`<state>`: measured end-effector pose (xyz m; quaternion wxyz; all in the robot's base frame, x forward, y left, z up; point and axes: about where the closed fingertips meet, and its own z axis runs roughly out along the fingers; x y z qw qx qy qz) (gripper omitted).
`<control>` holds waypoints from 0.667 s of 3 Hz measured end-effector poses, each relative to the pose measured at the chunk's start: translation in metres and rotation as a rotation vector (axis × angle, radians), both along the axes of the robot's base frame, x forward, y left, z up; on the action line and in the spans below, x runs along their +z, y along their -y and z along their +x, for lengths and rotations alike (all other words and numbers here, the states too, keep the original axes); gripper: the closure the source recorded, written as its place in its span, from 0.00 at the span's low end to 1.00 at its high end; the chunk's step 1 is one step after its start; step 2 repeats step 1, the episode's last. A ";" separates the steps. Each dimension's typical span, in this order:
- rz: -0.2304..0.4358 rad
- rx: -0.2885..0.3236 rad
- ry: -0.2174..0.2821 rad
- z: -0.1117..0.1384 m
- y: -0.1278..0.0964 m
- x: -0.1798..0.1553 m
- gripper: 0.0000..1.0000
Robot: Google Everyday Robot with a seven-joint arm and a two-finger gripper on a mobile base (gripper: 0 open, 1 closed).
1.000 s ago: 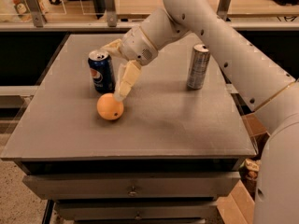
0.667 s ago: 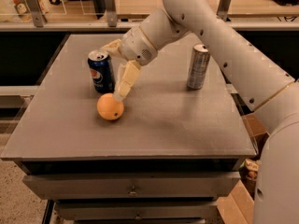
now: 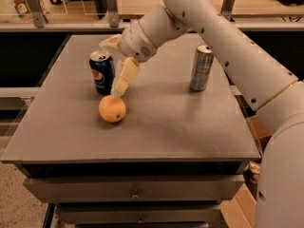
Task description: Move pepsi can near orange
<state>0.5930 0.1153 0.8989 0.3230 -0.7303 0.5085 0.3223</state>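
The pepsi can (image 3: pixel 101 73), dark blue with a round logo and silver top, stands upright on the grey table (image 3: pixel 156 118) at the left. The orange (image 3: pixel 112 109) lies just in front of it, a little to the right, a small gap apart. My gripper (image 3: pixel 110 69) is open beside the can's right side. One cream finger (image 3: pixel 123 78) points down with its tip just above the orange. The other finger (image 3: pixel 110 43) reaches behind the can's top. The can stands on the table, not lifted.
A taller slim silver can (image 3: pixel 201 68) stands at the right back of the table. My white arm crosses over the table's back right. A counter with posts runs behind the table. Drawers sit under the table's front edge.
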 end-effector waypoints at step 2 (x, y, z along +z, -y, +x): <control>0.000 0.000 0.000 0.000 0.000 0.000 0.00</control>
